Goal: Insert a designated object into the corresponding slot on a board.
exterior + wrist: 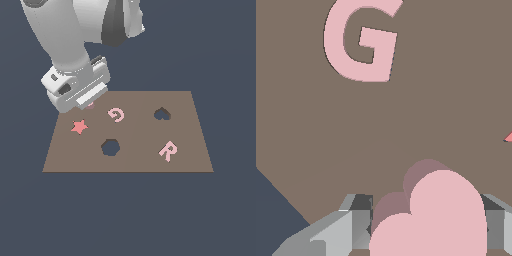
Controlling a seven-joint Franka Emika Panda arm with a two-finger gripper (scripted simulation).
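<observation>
Only two letters readable: a pink G point(116, 114) and a pink R point(168, 151), both flat on the brown board point(190, 130).

Exterior view: gripper point(88, 103) is low over the board's far corner on the exterior view's left, fingers hidden under the white hand, only a sliver of pink heart point(90, 105) shows beneath. Red star point(79, 126) just beside it, nearer the camera. Heart slot point(161, 114) is well apart, toward the exterior view's right, past the G. Hexagonal hole point(110, 147) sits between star and R. Board lies on a plain dark blue-grey floor point(128, 215).

Wrist view: heart point(438, 217) sits between the two grey fingers point(338, 227), one each side, clamped on it, its thick side showing darker point(306, 125). G point(362, 40) lies ahead; a star tip point(509, 137) at the edge.
</observation>
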